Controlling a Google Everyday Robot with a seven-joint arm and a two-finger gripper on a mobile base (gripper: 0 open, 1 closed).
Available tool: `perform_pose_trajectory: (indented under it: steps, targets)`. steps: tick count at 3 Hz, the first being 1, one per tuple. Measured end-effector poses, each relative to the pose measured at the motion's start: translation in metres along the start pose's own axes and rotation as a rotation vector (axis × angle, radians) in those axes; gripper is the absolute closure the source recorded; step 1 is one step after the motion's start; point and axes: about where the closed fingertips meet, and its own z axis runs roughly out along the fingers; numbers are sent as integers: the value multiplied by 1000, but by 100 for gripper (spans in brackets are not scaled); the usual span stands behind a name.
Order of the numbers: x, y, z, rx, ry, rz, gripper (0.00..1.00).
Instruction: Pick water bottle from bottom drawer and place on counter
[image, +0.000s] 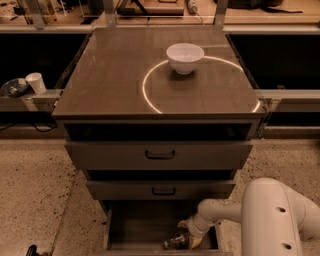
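Observation:
The bottom drawer (135, 220) is pulled open below two wider drawers. The water bottle (177, 241) lies on its side near the drawer's front right, cap end pointing left. My gripper (186, 234) reaches down into the drawer from the right and sits over the bottle; its fingers appear to be on either side of it. The counter (115, 75) is the dark brown glossy top with a bright ring reflection.
A white bowl (185, 57) stands on the counter inside the ring. My white arm (270, 220) fills the lower right. A white cup (36, 82) sits on a ledge at the left. Pale speckled floor (35, 190) lies on both sides.

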Motion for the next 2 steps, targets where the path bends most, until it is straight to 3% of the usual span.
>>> perform_pose_trajectory:
  steps: [2]
  targets:
    - [-10, -1, 5, -19, -28, -14, 82]
